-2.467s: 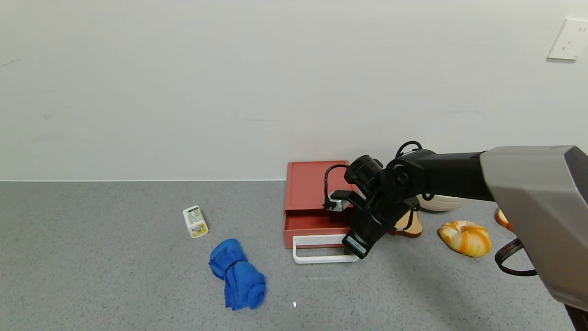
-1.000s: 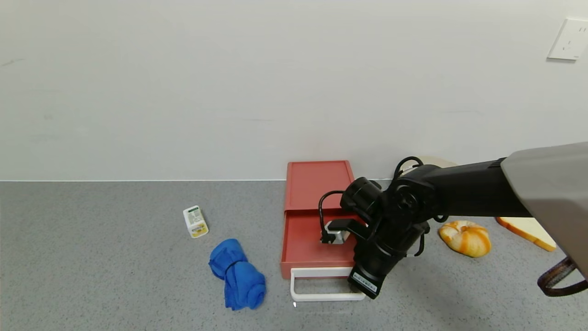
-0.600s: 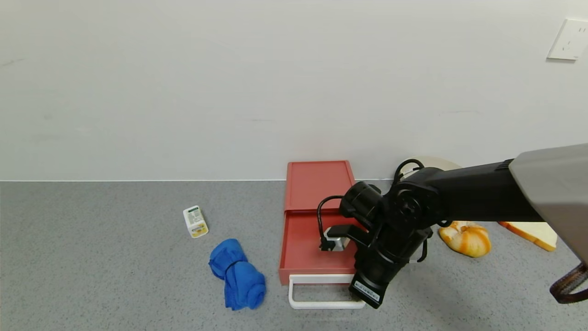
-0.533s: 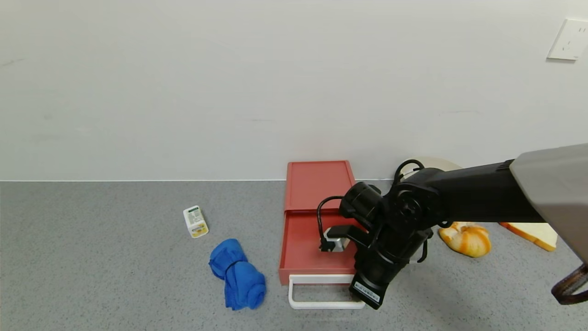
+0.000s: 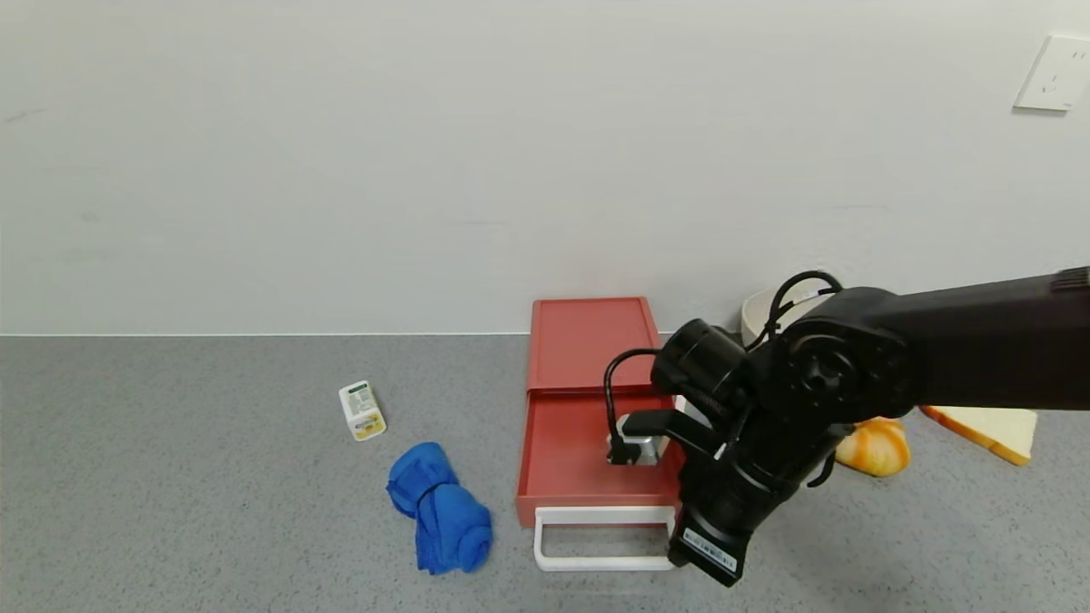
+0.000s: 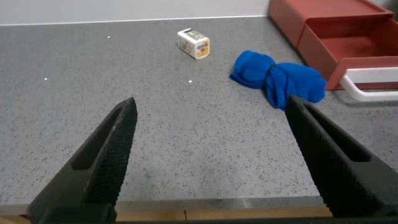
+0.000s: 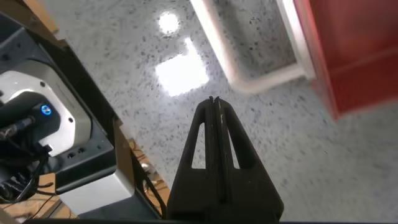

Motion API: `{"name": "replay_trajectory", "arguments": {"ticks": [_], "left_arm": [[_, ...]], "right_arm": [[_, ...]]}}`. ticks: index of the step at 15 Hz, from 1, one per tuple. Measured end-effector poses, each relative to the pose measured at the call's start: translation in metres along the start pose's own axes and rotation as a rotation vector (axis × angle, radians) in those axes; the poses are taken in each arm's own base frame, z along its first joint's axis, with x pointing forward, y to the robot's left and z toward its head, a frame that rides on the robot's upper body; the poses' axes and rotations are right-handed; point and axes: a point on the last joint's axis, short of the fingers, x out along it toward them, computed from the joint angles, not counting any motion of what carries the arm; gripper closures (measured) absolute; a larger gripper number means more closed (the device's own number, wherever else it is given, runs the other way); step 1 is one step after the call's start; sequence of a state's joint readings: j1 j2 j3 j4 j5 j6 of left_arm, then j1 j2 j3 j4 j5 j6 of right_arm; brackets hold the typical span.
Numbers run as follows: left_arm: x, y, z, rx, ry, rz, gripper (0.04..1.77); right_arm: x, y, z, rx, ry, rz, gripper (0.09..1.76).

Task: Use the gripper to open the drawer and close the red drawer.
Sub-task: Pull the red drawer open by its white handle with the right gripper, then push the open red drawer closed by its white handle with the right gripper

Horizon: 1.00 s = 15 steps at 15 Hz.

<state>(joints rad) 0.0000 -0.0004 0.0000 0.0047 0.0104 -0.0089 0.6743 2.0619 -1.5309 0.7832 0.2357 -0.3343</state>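
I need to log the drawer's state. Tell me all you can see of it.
The drawer is a flat salmon-red box, seemingly plastic, lying on the grey counter by the wall. Its tray is pulled well out and looks empty; a white loop handle juts from the front. The right claw, shut, sits just off the handle's corner, apparently not touching.

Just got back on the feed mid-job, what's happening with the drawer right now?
The red drawer is pulled well out of its box, its tray open and its white handle toward the robot. The right pincer is shut with nothing in it, just off the handle's right corner and clear of it, over the grey counter. The left pincer is open and parked away to the left, short of the blue cloth. The closing push has not begun.
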Motion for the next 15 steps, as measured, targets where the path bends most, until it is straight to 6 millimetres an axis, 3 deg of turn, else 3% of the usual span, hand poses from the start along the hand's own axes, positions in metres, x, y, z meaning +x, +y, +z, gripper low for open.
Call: {"name": "replay_trajectory", "arguments": {"ticks": [4,9,15], "left_arm": [[0.000,0.000,0.000,0.000,0.000,0.000,0.09],[0.000,0.000,0.000,0.000,0.000,0.000,0.09],[0.000,0.000,0.000,0.000,0.000,0.000,0.09]], "right_arm": [[-0.061,0.021,-0.021,-0.023,-0.125,-0.046,1.73],[-0.129,0.047,-0.070,0.041,-0.339,-0.124,1.73],[-0.147,0.052,-0.118,0.237,-0.649,-0.199,1.73]]}}
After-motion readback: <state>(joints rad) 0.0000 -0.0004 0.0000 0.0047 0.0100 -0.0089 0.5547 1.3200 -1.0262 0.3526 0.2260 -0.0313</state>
